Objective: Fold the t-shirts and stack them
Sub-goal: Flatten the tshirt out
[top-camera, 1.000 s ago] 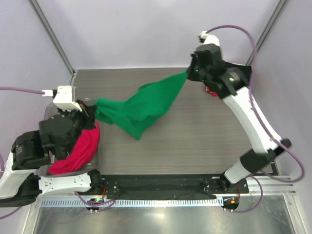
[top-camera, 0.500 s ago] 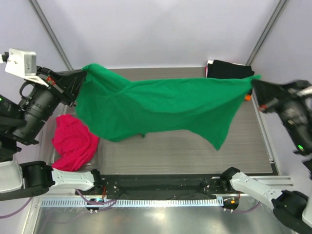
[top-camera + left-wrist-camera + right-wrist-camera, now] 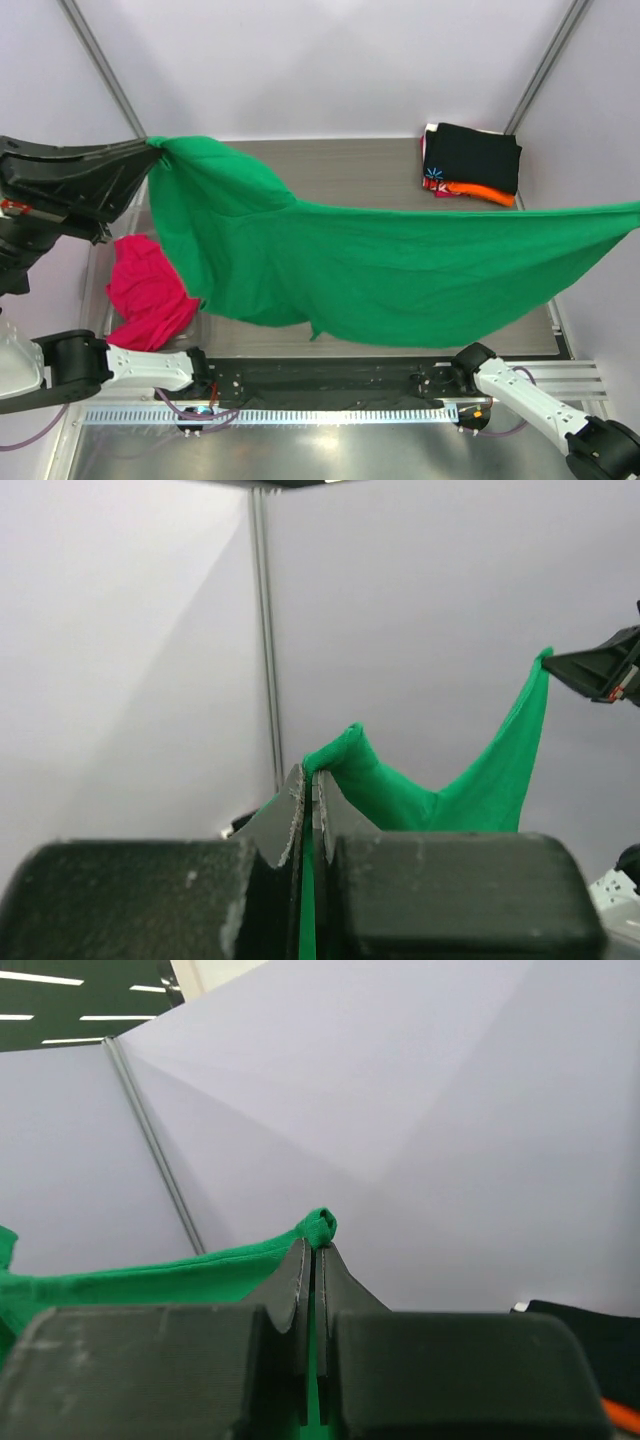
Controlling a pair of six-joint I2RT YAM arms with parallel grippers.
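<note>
While left gripper [image 3: 308, 785] and right gripper [image 3: 313, 1250] pinch the green t-shirt [image 3: 400, 270] taut in mid-air, spreading is in hand; next, seemingly, lay it flat on the table [image 3: 360, 170].

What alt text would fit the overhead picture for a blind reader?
A green t-shirt hangs stretched wide above a grey table, one corner pinched by the left gripper. A crumpled pink shirt lies at left; folded shirts sit stacked far right.
</note>
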